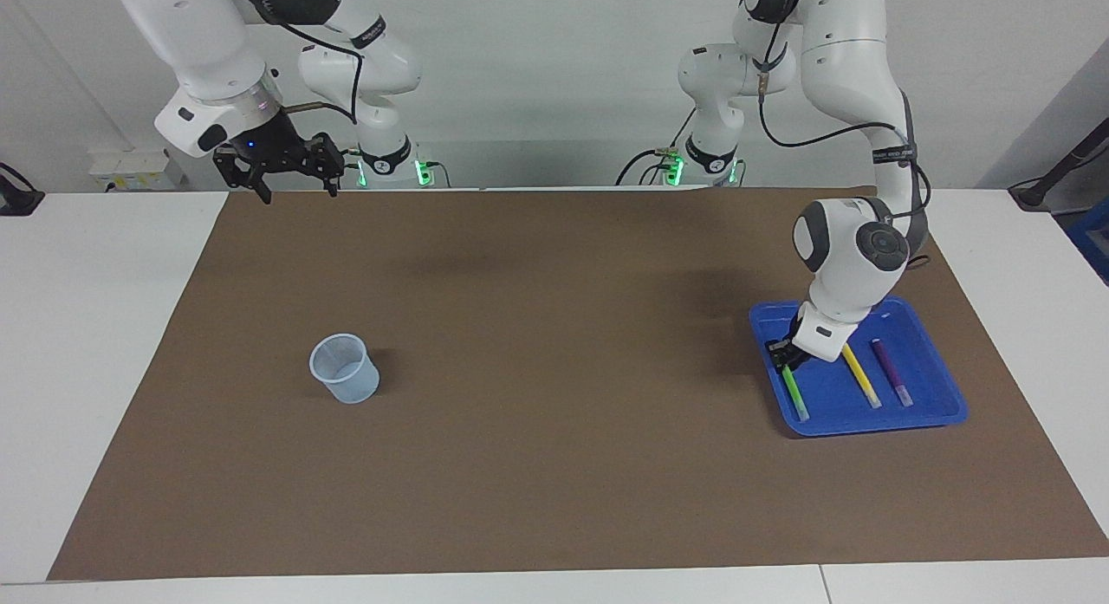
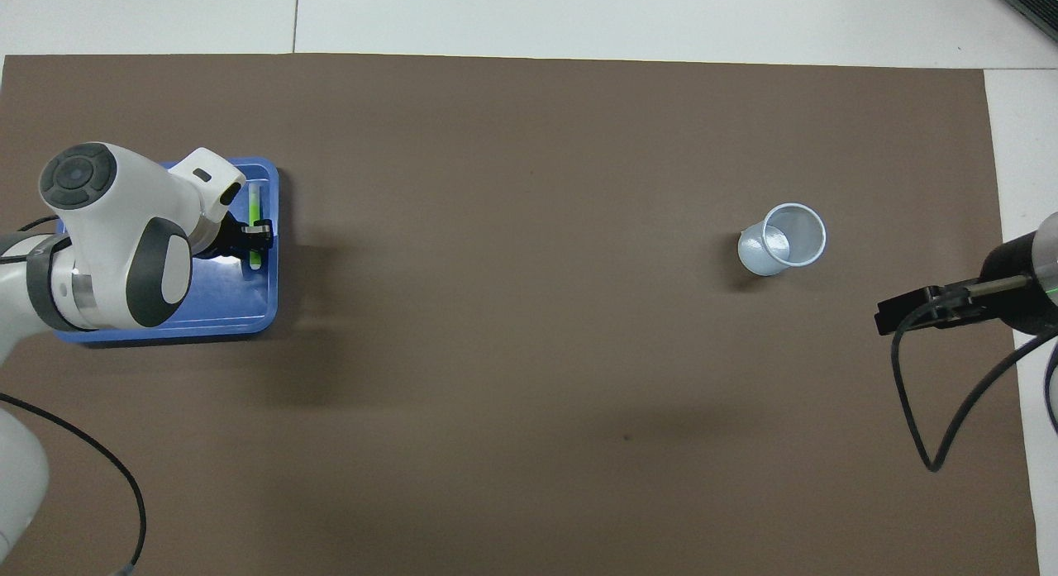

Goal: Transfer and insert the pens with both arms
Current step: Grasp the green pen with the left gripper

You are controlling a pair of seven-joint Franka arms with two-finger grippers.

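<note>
Left claw [image 1: 787, 355]: down in the blue tray [image 1: 927, 413], closing on the green pen [image 1: 794, 392].
Right claw [image 1: 293, 181]: spread wide, waiting over the counter [image 1: 554, 465] edge.
Yellow pen [image 1: 861, 375], purple pen [image 1: 891, 372]: lying in tray beside green.
Cup [image 1: 345, 367]: toward right arm's end.

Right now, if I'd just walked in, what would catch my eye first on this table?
Probably the bright blue tray at the left arm's end of the table, where the left gripper is closing on a green pen beside yellow and purple ones. Next, the pale cup toward the right arm's end; the right gripper waits raised.
</note>
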